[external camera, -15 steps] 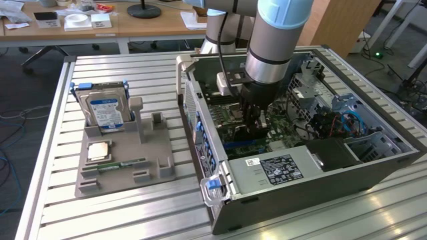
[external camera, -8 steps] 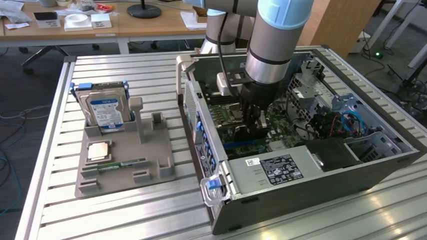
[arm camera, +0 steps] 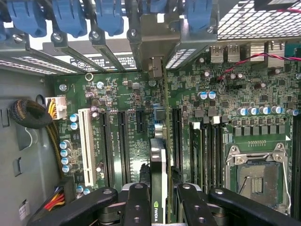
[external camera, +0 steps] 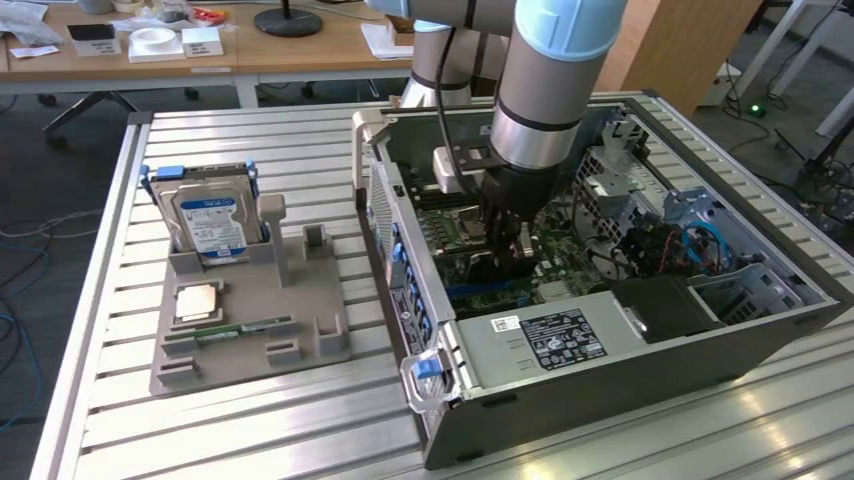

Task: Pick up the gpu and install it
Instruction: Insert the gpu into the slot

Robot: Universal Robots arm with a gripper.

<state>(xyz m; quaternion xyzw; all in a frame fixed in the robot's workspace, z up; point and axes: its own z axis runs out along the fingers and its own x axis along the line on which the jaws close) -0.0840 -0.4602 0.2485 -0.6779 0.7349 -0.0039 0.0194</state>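
Fingers (arm camera: 139,207) tight on edge-on gpu (arm camera: 158,165), faces hidden.

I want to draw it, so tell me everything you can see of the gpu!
The gpu is a thin card seen edge-on, standing on edge over the green motherboard inside the open computer case. Its near edge looks black and silver, with a small white logo. Black fingers clamp it from both sides. Whether it sits in a slot yet cannot be told.

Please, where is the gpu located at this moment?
The gpu stands on edge in the gripper, inside the open computer case on the exterior view's right, over the motherboard and its expansion slots.
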